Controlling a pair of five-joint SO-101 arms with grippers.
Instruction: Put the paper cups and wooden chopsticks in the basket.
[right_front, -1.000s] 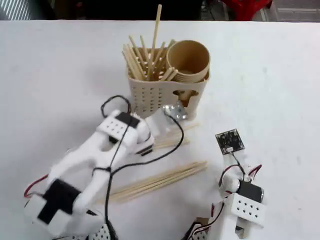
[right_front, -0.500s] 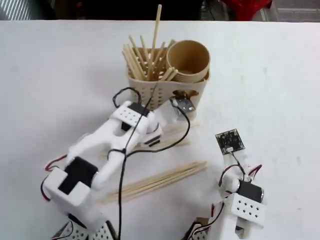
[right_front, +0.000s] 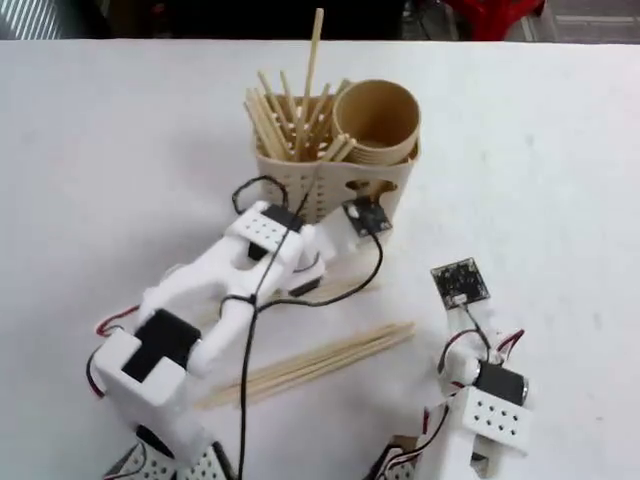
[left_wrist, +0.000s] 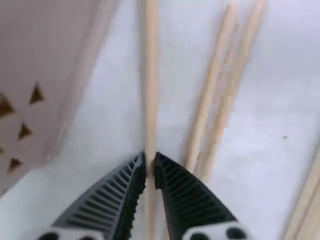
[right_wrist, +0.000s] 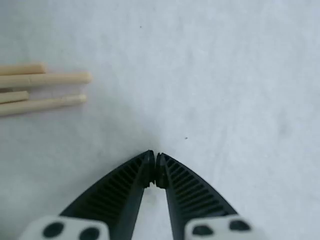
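The perforated beige basket (right_front: 300, 190) stands at the table's far middle with stacked paper cups (right_front: 377, 120) and several wooden chopsticks (right_front: 290, 120) upright in it. My left gripper (left_wrist: 149, 161) is shut on a single chopstick (left_wrist: 150, 75) low over the table, close beside the basket wall (left_wrist: 45, 75). In the high view the left gripper (right_front: 335, 240) sits at the basket's near foot. A bundle of loose chopsticks (right_front: 320, 360) lies on the table nearer me. My right gripper (right_wrist: 154, 156) is shut with nothing in it, just off the chopstick ends (right_wrist: 45, 90).
A few more chopsticks (left_wrist: 220, 100) lie beside the held one, between the basket and the bundle. The right arm (right_front: 480, 400) sits at the near right. White table (right_front: 540, 150) stretches open to the right and left of the basket.
The left arm has stretched forward toward the basket, bringing its gripper up to the basket's foot. The right arm has not moved.
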